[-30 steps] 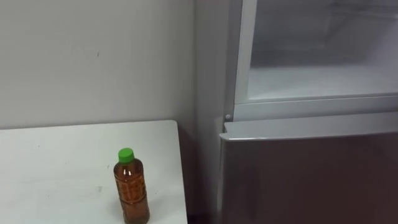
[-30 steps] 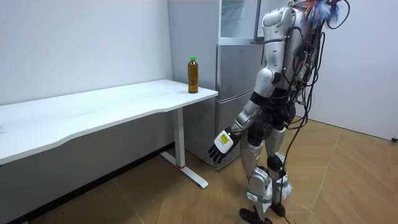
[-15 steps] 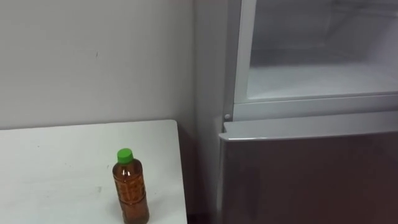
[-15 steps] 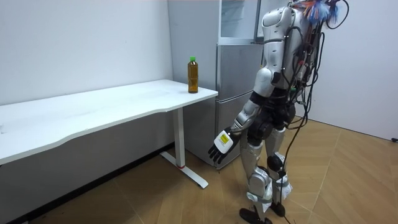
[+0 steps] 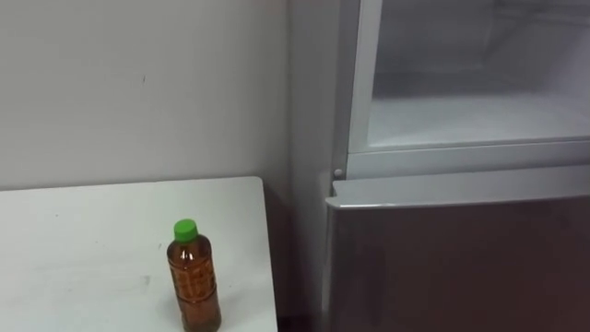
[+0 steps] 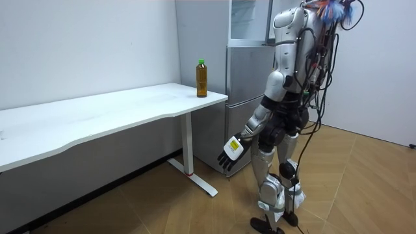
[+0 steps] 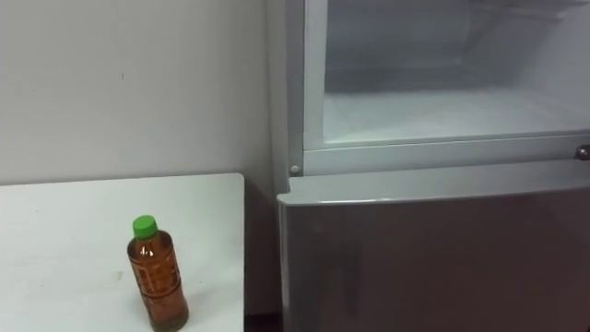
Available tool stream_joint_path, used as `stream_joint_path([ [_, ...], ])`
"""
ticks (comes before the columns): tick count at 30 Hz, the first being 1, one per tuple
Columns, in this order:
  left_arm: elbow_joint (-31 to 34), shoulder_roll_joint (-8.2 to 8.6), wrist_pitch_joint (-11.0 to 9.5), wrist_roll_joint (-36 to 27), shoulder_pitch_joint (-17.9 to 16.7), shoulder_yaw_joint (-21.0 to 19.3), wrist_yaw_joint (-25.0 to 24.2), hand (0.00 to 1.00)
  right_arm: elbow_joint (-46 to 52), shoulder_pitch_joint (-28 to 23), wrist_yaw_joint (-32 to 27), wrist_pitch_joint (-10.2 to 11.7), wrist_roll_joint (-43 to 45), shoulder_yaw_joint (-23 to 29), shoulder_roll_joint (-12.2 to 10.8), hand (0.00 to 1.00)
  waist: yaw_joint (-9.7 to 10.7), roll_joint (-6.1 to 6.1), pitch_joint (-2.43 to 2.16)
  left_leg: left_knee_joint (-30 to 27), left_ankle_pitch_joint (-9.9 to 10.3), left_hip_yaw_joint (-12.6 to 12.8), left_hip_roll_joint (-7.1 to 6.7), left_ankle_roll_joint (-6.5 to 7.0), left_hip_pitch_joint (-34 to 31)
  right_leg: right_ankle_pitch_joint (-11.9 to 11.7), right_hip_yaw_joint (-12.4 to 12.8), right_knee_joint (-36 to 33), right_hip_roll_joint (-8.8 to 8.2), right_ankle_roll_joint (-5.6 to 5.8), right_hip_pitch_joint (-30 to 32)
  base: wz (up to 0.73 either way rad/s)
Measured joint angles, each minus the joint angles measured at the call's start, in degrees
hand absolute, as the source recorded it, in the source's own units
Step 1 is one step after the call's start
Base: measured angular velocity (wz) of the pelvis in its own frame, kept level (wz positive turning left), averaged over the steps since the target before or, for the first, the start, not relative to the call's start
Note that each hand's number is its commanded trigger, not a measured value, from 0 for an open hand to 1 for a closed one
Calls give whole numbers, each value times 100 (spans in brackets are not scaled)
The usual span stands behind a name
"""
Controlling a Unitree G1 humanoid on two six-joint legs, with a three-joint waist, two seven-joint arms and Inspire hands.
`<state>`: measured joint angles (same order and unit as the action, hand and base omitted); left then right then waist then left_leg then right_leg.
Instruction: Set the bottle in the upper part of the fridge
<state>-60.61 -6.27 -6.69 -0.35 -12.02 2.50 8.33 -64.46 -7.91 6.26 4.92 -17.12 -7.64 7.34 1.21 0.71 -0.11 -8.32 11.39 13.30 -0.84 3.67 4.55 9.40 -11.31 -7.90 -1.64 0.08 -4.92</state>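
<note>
1. Bottle [image 5: 194, 277] with a green cap stands upright on the white table [image 5: 83, 240], at the corner next to the fridge [image 5: 461, 249].
2. The fridge's upper compartment [image 5: 470, 101] is open.
3. Left hand [image 6: 230, 153] hangs low in front of the fridge, fingers relaxed, holding nothing.

the eye views look down from the head, near the bench [image 5: 92, 240] at eight o'clock and fridge [image 5: 461, 258] at three. the farther room view shares both.

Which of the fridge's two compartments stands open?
The upper compartment: its pale inside shows. The lower compartment just beneath it is closed off by its grey door.
</note>
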Motion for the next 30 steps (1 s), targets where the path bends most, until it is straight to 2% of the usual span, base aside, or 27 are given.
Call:
stream_joint_path([
  [4,0,-19,-39,-1,47,50,0,0,528,-16,80,0,390,-11,0,0,-11,4,2,-25,2,0,1,1,-33,12,22,-3,-9,-5,51,-1],
  [10,-1,-33,-114,0,62,46,-10,0,1858,-105,95,73,417,-22,-4,0,-33,11,17,-41,1,0,6,0,-82,7,17,-52,19,-12,105,-1],
  [13,-9,-34,-136,1,96,42,-35,0,2086,-101,146,154,417,-27,-23,0,-101,13,14,-38,2,0,6,0,-72,9,17,-74,21,-11,106,0],
  [18,-124,-68,-181,-8,152,23,-65,0,2165,-107,144,154,383,-32,-29,0,-180,34,17,-33,3,-5,7,2,-70,8,17,-88,12,-11,101,0],
  [19,-122,-83,-194,-8,154,23,-79,0,2365,-120,144,135,361,-35,-20,0,-172,58,26,-38,4,-5,9,4,-86,8,12,-98,10,-12,103,0],
  [22,-124,-94,-195,135,205,-3,-157,0,3116,-146,151,130,360,-36,-2,0,-161,24,51,-44,16,-4,9,9,-108,6,16,-90,5,-12,110,-1],
  [26,-122,-109,-195,292,231,-9,-176,0,3967,-142,267,209,352,-39,1,0,-169,34,28,-87,15,-7,11,8,-84,5,20,-84,20,-13,71,1],
  [30,-83,-117,-196,303,173,-28,-176,0,4093,-151,266,208,162,-120,2,0,-168,25,22,-89,19,-13,10,13,-106,2,11,-99,21,-11,75,1],
])
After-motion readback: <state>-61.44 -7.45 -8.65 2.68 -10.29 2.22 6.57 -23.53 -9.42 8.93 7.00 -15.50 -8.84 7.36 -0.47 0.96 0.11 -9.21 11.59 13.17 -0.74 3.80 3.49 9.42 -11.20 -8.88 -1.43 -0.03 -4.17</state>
